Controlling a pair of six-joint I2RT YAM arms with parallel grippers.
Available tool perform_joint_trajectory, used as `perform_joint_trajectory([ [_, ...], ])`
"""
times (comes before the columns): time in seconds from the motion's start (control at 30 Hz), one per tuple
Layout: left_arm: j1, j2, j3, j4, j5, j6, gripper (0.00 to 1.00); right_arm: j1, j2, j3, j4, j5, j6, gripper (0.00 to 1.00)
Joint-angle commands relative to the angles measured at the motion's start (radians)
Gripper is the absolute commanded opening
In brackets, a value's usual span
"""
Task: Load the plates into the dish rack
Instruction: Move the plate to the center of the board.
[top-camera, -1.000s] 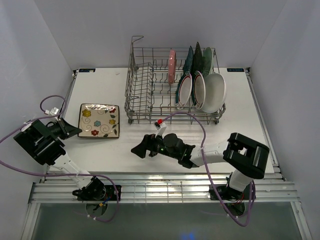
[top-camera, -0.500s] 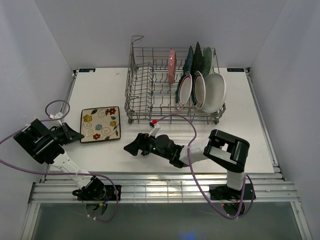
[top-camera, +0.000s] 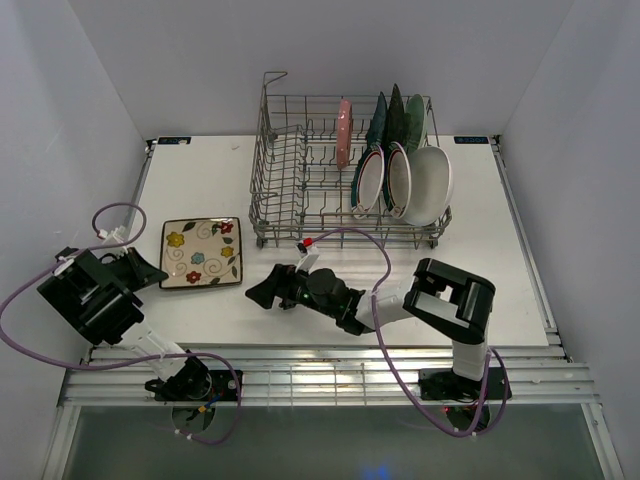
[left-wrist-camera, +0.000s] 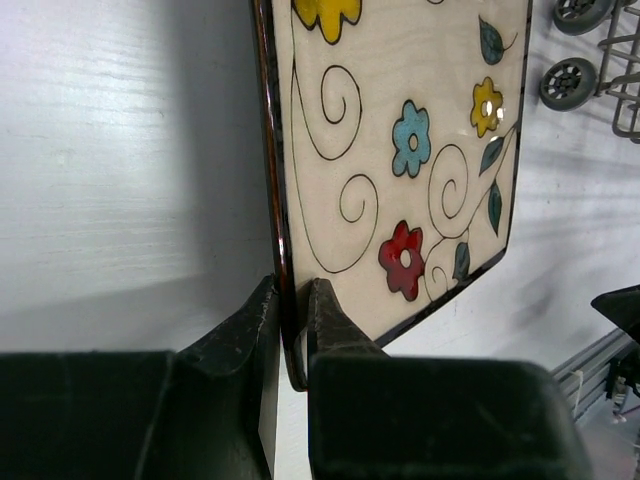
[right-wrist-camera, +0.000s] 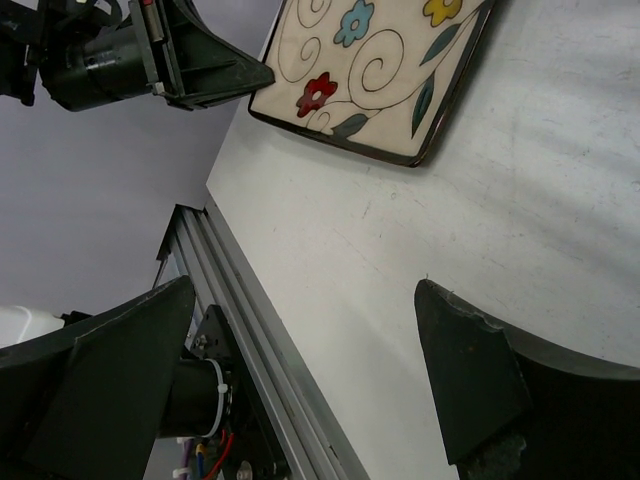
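Left claw (left-wrist-camera: 292, 300): pressed together on the near left rim of the cream floral plate (top-camera: 200, 252); front and well left of the dish rack (top-camera: 265, 205).
Right claw (right-wrist-camera: 305, 290): spread wide, holding nothing; low over the table (top-camera: 200, 175), just in front of the dish rack's front left corner, pointing toward the plate.
Cream floral plate: square, glossy, dark-edged; on the table, left of the dish rack's front left corner, apart from it; whether it lies fully flat cannot be told.
Dish rack: grey wire basket with upright tines; its left half shows bare tines.
Loaded plates: seven, on edge in the dish rack's right half; pink dotted plate (top-camera: 344, 132) farthest left, plain white plate (top-camera: 432, 183) at the front right.
Progress: last plate outstanding, by my reckoning.
Risk, grip: a thin glazed rim pinched at one edge only; likely to pivot or slide out once lifted.
Risk, second claw: closing in while spread, it could nudge the plate and twist it in the pinch.
Risk, insertion: a tilted plate may catch the dish rack's tall front wall or tines.
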Motion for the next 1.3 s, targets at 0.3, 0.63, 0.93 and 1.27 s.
perform_joint_trajectory([
  [0.3, 0.006, -0.120, -0.089, 0.170, -0.257, 0.210, 0.00, 0.002, 0.094, 0.104, 0.005, 0.036, -0.008, 0.99],
  [0.63, 0.007, -0.108, -0.086, 0.124, -0.317, 0.298, 0.00, 0.002, 0.174, 0.181, -0.012, 0.022, 0.000, 1.00],
  [0.93, 0.006, -0.056, 0.041, 0.006, -0.242, 0.281, 0.00, -0.001, 0.180, 0.213, -0.044, 0.039, -0.041, 1.00],
  [1.27, 0.006, -0.063, 0.142, -0.149, -0.215, 0.341, 0.00, -0.010, 0.238, 0.274, -0.050, 0.033, -0.054, 1.00],
])
